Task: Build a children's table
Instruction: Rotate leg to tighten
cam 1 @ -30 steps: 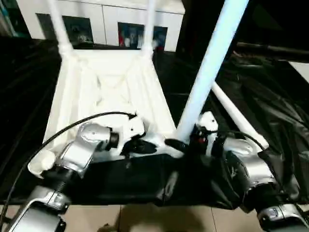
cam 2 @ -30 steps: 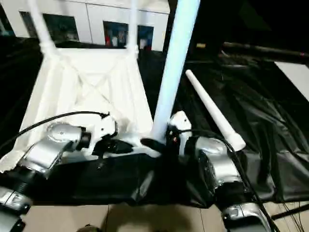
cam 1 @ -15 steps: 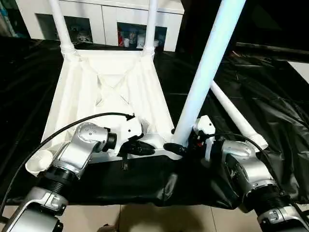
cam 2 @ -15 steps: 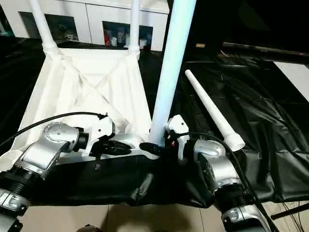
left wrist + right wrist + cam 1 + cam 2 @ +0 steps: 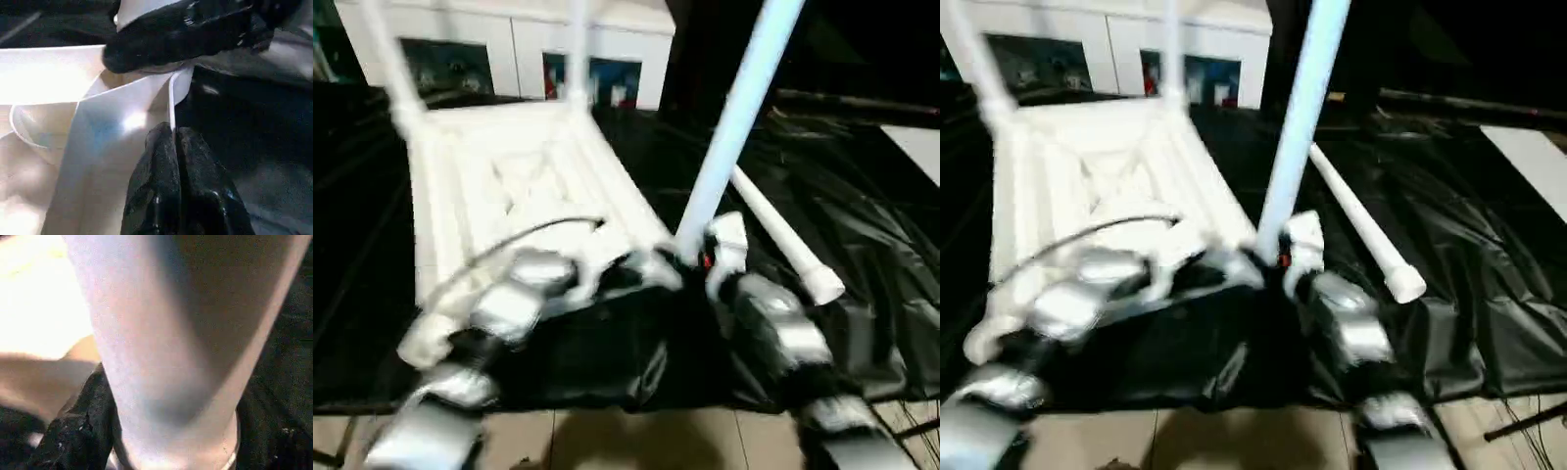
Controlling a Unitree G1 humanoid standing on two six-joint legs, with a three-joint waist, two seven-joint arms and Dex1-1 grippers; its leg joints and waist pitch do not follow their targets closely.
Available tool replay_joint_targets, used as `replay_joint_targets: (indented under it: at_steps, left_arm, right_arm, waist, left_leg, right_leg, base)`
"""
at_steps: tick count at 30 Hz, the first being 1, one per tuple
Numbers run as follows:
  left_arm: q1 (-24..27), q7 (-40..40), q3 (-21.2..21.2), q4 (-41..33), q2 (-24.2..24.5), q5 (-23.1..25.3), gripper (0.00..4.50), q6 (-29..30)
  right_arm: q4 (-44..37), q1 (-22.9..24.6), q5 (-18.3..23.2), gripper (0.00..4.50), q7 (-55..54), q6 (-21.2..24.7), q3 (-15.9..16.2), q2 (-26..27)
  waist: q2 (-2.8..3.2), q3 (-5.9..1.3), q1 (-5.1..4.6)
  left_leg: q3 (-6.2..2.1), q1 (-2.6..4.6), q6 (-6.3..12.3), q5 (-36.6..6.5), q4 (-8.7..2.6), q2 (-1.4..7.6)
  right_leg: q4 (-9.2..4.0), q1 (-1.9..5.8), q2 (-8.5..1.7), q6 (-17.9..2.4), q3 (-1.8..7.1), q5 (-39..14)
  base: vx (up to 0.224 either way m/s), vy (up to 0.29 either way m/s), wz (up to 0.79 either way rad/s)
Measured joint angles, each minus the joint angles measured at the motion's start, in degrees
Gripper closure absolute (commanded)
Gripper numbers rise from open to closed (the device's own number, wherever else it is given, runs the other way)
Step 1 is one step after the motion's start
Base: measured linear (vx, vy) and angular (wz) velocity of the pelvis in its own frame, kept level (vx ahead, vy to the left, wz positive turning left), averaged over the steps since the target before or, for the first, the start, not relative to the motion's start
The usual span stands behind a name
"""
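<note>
The children's table [image 5: 509, 176] lies upside down on the black cloth, ribbed underside up. Two white legs [image 5: 382, 59] [image 5: 576, 49] stand in its far corner sockets. A third leg [image 5: 734, 117] rises at the near right corner, and my right gripper [image 5: 690, 257] is shut on its lower end. In the right wrist view that leg [image 5: 171, 333] sits between the black fingers [image 5: 73, 431]. My left gripper [image 5: 172, 142] is shut on the thin white rim [image 5: 171, 98] of the table's near edge, beside the right gripper. A fourth leg [image 5: 773, 235] lies loose on the cloth to the right.
A white cabinet [image 5: 509, 59] with glass doors stands behind the work table. The black cloth [image 5: 862, 196] is wrinkled on the right. The work table's front edge and the floor [image 5: 607, 441] are just below my forearms.
The children's table has turned, its far end swinging to the left. The right gripper still holds the upright leg at the near right corner and the left stays on the rim.
</note>
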Motion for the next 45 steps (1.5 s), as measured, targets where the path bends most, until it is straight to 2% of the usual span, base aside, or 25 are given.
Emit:
replay_joint_targets:
  at_steps: [4,9,11,13,15,20,22,25,27,32,36,43,45]
  left_arm:
    - [-3.73,8.99,0.62,5.5,-6.17,1.05,4.5,2.3]
    - [-4.67,11.45,0.66,6.81,-7.82,1.37,4.5,2.47]
    - [-4.66,11.44,0.62,6.8,-7.57,1.63,4.5,2.36]
    - [-4.56,11.19,0.46,6.75,-7.09,1.67,4.5,1.99]
    - [-4.26,10.87,0.46,6.62,-5.51,1.74,4.5,0.78]
    - [-3.26,6.63,0.53,5.92,-2.32,1.59,4.5,-2.0]
    - [-1.7,1.76,0.4,4.0,0.41,1.02,4.5,-4.35]
    - [0.32,-6.1,0.29,1.44,4.32,-0.93,4.5,-6.97]
    - [1.25,-11.03,-0.24,-0.24,6.42,-2.43,4.5,-7.68]
    - [2.76,-17.36,-0.63,-2.92,9.34,-4.19,4.5,-7.81]
    - [3.46,-20.15,-0.18,-3.73,10.67,-4.82,4.5,-7.93]
    - [3.71,-20.47,-0.08,-3.87,10.99,-4.88,4.5,-8.29]
    - [3.81,-20.59,-0.06,-4.01,11.13,-4.99,4.5,-8.26]
  right_arm:
    - [6.8,-5.39,-0.87,1.8,-12.28,-0.9,-3.11,2.73]
    - [9.07,-6.8,-1.23,1.8,-14.62,-2.65,-3.89,3.57]
    - [9.22,-6.71,-1.13,1.24,-13.76,-3.0,-4.38,3.64]
    - [9.22,-6.46,-0.96,1.1,-12.28,-3.25,-4.79,3.56]
    - [9.05,-5.58,-0.75,0.92,-8.26,-3.79,-4.46,3.51]
    - [7.88,-3.41,-1.53,0.77,-1.17,-4.9,-1.26,1.15]
    - [4.17,-0.76,-1.9,0.77,5.57,-5.11,1.24,-1.74]
    - [-0.34,2.45,-1.33,0.77,15.1,-4.87,3.12,-4.65]
    - [-3.71,3.81,-0.46,0.77,20.8,-3.36,4.29,-6.55]
    - [-8.6,5.35,1.42,0.77,27.84,-1.64,6.37,-8.47]
    - [-9.9,6.9,1.37,0.77,29.98,-1.48,6.57,-9.05]
    - [-9.99,6.91,1.35,1.47,30.88,-0.69,6.82,-9.06]
    - [-10.23,6.95,1.35,1.52,30.87,-0.4,6.85,-9.08]
  waist:
    - [0.04,-0.03,0.24]
    - [0.1,-0.06,0.5]
    - [0.09,-0.05,0.53]
    - [0.09,-0.05,0.47]
    - [0.06,-0.03,-0.07]
    - [0.06,-0.02,-0.52]
    - [0.07,0.0,-0.33]
    - [0.16,0.05,0.03]
    - [0.21,0.08,0.3]
    - [0.2,0.09,0.63]
    - [0.19,0.09,0.59]
    - [0.18,0.1,0.46]
    - [0.18,0.1,0.46]
  left_leg:
    - [0.0,-0.13,-0.03,0.02,0.02,-0.01]
    - [0.01,-0.25,0.38,0.14,-0.01,-0.02]
    - [0.01,-0.26,0.39,0.14,0.0,-0.02]
    - [0.01,-0.25,0.37,0.14,0.01,-0.01]
    - [0.01,-0.21,0.19,0.04,0.01,0.0]
    - [-0.04,-0.22,0.15,0.05,-0.21,0.01]
    - [-0.05,-0.19,0.15,0.05,-0.34,0.0]
    - [-0.05,-0.22,0.15,0.05,-0.36,0.01]
    - [-0.05,-0.19,0.16,0.06,-0.3,0.01]
    - [0.02,-0.41,0.24,0.03,-0.09,0.0]
    - [0.04,-0.44,0.27,0.0,-0.09,0.0]
    - [0.04,-0.41,0.26,0.0,-0.1,0.01]
    - [0.04,-0.41,0.26,0.0,-0.11,0.01]
  right_leg:
    - [0.01,-0.08,0.0,-0.13,0.01,0.1]
    - [-0.06,-0.1,0.0,-0.04,0.01,-0.07]
    - [-0.06,-0.1,0.0,-0.04,0.0,-0.07]
    - [-0.05,-0.1,0.0,-0.04,0.0,-0.06]
    - [-0.02,-0.08,0.01,-0.04,0.0,0.02]
    - [-0.02,-0.12,0.04,-0.02,-0.07,0.05]
    - [-0.08,-0.16,0.04,0.05,-0.09,0.02]
    - [-0.05,-0.19,0.05,-0.08,-0.09,0.09]
    - [-0.1,-0.23,0.04,-0.09,-0.08,0.09]
    - [-0.25,-0.21,-0.03,-0.11,-0.04,0.05]
    - [-0.24,-0.23,-0.04,-0.11,-0.04,0.02]
    - [-0.23,-0.23,-0.04,-0.07,-0.04,0.0]
    - [-0.23,-0.23,-0.04,-0.07,-0.05,-0.01]
  base:
    - [0.0,0.0,0.0]
    - [0.0,0.0,0.0]
    - [0.0,0.0,0.0]
    - [0.0,0.0,0.0]
    - [0.0,0.0,0.0]
    - [0.0,0.0,0.0]
    - [0.0,0.0,0.0]
    - [0.0,0.0,0.0]
    - [0.0,0.0,0.0]
    - [0.0,0.0,0.0]
    - [0.0,0.0,0.0]
    - [0.0,0.0,0.0]
    - [0.0,0.0,0.0]
